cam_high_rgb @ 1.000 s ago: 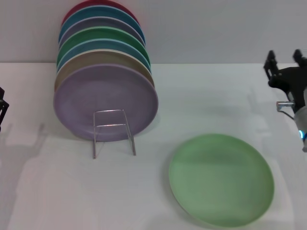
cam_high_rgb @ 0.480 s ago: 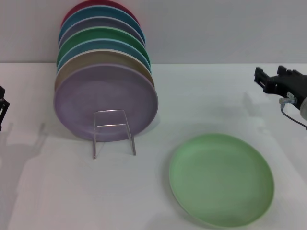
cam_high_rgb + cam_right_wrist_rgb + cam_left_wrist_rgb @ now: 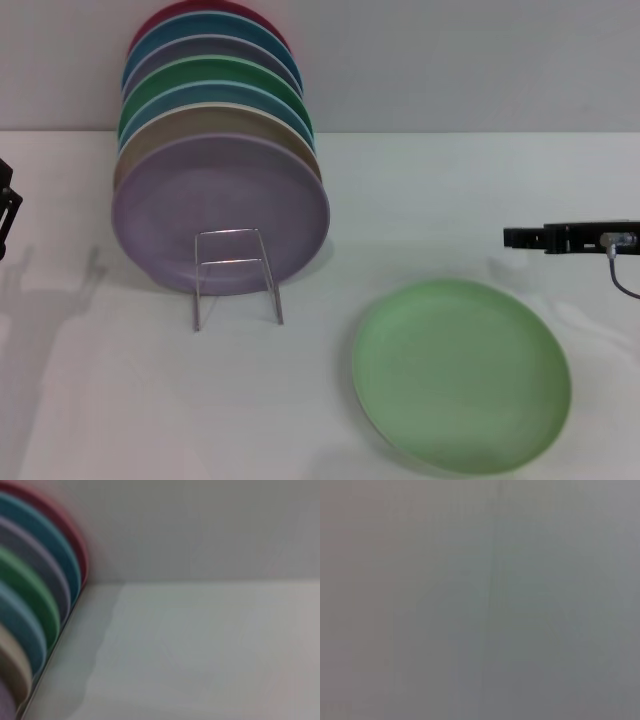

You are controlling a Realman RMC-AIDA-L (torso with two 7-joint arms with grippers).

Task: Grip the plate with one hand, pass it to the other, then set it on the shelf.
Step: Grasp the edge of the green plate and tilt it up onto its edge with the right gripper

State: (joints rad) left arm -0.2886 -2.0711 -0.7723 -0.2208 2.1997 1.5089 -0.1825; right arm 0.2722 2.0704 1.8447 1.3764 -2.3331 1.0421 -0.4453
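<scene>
The light green plate (image 3: pixel 460 375) lies flat on the white table at the front right, with nothing touching it. The shelf (image 3: pixel 236 275), a thin silver wire rack, stands left of the plate, just in front of the lilac plate. My right gripper (image 3: pixel 512 238) reaches in level from the right edge, pointing left, above and behind the plate's far right rim and apart from it. My left gripper (image 3: pixel 5 215) shows only as a dark part at the far left edge. The left wrist view shows only plain grey.
A row of coloured plates (image 3: pixel 215 150) leans on edge at the back left, with a lilac plate (image 3: pixel 220 210) in front. The same row of plates (image 3: pixel 35 605) appears at the side of the right wrist view. A grey wall (image 3: pixel 450 60) stands behind the table.
My right gripper has come down from the far right edge and turned level, now pointing left above the plate's far side. The plate, the rack and the left arm have hardly moved.
</scene>
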